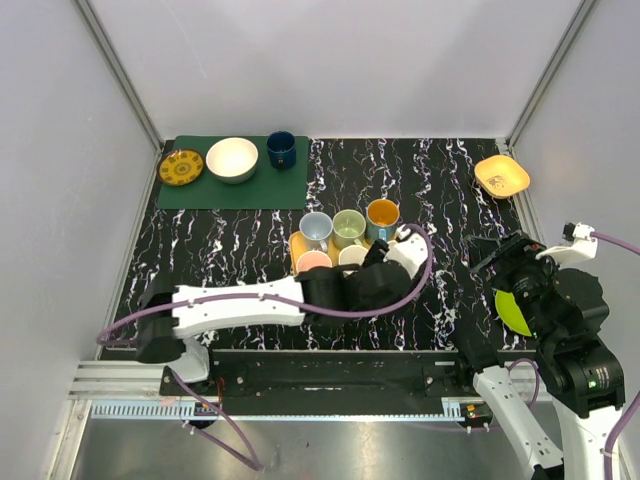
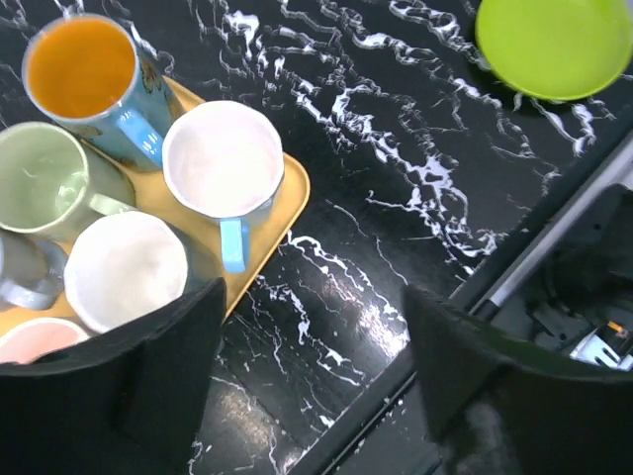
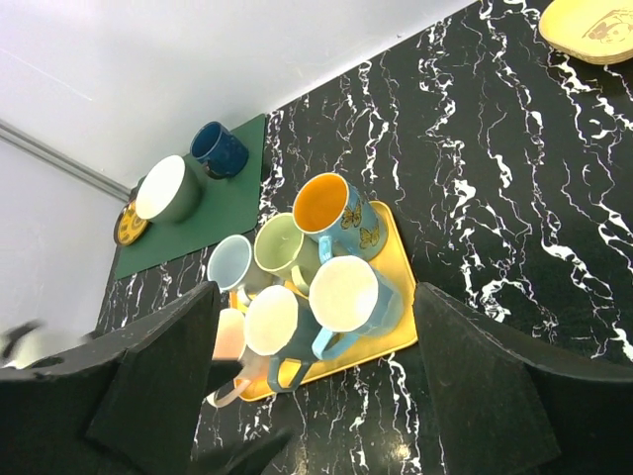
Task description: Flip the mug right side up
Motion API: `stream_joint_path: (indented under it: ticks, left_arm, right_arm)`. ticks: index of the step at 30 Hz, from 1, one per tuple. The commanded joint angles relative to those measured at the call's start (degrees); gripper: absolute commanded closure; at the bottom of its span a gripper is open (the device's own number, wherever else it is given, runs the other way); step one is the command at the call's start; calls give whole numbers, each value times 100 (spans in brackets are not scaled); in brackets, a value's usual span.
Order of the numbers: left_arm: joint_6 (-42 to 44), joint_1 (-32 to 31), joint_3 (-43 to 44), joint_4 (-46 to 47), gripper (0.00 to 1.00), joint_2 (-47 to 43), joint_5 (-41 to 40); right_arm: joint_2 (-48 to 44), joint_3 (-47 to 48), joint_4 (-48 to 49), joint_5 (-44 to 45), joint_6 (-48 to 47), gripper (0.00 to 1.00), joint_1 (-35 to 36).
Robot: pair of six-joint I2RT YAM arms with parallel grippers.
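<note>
standing upright, mug (image 2: 223,158) on tray (image 2: 285,201)

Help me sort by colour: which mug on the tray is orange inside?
The blue butterfly mug; the others show white, green, pale blue or pink interiors.

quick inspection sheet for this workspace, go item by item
surface: black marbled table, no spills seen
job's things: six mugs on a yellow tray, all mouth up; the white mug is nearest the left end effector
clutter: green mat holding a yellow plate, bowl and navy cup; orange dish; lime plate
grippers: left end effector open and empty, by the tray's edge; right end effector open and empty
cables: purple cable looped along the left arm
surroundings: white walls with metal frame posts
</note>
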Motion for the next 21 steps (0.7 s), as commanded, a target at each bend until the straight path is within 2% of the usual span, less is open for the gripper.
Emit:
stream_joint_path:
  ticks: [1, 5, 6, 9, 14, 21]
  left_arm:
    - [44, -504, 121, -168, 13, -908, -1054]
    - [-1507, -523, -160, -870, 1, -1534, -2627]
    - [-1851, -523, -248, -1298, 1, -1640, -3178]
    - [-2933, -523, -503, -2124, 1, -2070, -3797]
    - [-4375, -506, -934, -2638, 1, -2782, -4080]
    - [-4755, -506, -1251, -2822, 1, -3135, -4080]
  right_arm:
    - [115, -99, 395, -19, 42, 16, 45]
    - [256, -213, 474, 86, -63, 16, 37]
    - [274, -231, 526, 95, -99, 16, 45]
    - [405, -283, 711, 78, -116, 16, 45]
    - [809, -319, 922, -19, -82, 16, 45]
    - [959, -451, 1221, -133, 7, 16, 45]
